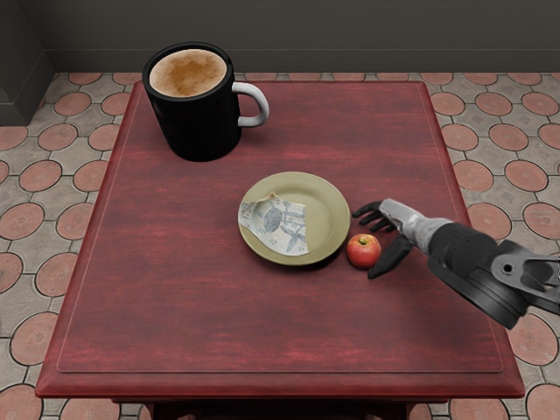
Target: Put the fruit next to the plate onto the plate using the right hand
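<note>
A small red apple (363, 251) rests on the table just off the right rim of a pale green plate (328, 210). A crumpled banknote-like paper (278, 226) lies on the plate's left half. My right hand (381, 238) comes in from the right edge and sits directly right of the apple, fingers spread open. Its thumb reaches down beside the apple and its fingers extend above it, close to the fruit but not closed around it. The left arm does not show.
A large black mug (197, 101) with a white handle, full of brown liquid, stands at the back left of the red wooden table (175, 289). The table's right edge runs beneath my forearm.
</note>
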Tool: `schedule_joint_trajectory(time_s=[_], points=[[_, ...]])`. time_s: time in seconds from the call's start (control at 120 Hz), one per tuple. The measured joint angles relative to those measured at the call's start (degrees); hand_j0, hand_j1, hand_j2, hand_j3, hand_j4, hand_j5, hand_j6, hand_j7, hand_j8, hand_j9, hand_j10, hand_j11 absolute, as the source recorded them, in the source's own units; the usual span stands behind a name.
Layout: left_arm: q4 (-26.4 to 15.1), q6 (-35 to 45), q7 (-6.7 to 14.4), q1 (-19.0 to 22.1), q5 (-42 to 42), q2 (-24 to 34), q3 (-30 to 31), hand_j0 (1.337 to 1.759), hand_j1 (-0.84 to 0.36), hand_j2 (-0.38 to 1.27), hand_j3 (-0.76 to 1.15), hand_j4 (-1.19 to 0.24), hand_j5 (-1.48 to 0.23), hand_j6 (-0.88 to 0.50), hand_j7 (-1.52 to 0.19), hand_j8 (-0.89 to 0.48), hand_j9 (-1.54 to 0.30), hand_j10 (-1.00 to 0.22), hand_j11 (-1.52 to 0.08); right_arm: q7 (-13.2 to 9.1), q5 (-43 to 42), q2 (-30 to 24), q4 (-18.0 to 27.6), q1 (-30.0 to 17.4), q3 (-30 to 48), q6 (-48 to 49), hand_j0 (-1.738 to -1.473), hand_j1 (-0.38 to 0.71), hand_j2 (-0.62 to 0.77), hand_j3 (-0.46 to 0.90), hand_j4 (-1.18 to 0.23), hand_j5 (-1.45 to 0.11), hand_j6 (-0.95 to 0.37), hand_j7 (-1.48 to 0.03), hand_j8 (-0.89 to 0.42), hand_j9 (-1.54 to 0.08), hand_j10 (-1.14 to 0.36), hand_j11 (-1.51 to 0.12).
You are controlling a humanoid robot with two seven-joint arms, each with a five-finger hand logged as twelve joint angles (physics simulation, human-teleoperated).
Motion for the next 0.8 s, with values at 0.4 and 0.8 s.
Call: schedule_joint_trajectory(time_s=[0.4, 0.8], points=[[0.0, 0.0, 0.0, 0.0, 0.0, 0.0, 0.0, 1.658, 0.35, 0.00, 0.00, 0.00, 0.00, 0.00, 0.00, 0.00, 0.00, 0.00, 0.00, -0.3, 0.2, 0.8, 0.0, 0.1, -0.1, 0.4, -1.658, 0.17, -0.08, 0.00, -0.09, -0.80, -0.44, -0.57, -0.45, -0.55, 0.16, -0.75], [0.0, 0.0, 0.0, 0.0, 0.0, 0.0, 0.0, 1.658, 0.35, 0.00, 0.00, 0.00, 0.00, 0.00, 0.00, 0.00, 0.00, 0.00, 0.00, 0.4, -0.7, -0.4, 0.0, 0.1, 0.2, 3.0, -1.656, 0.25, 0.12, 0.00, -0.25, -0.69, -0.45, -0.75, -0.43, -0.74, 0.00, -0.53]])
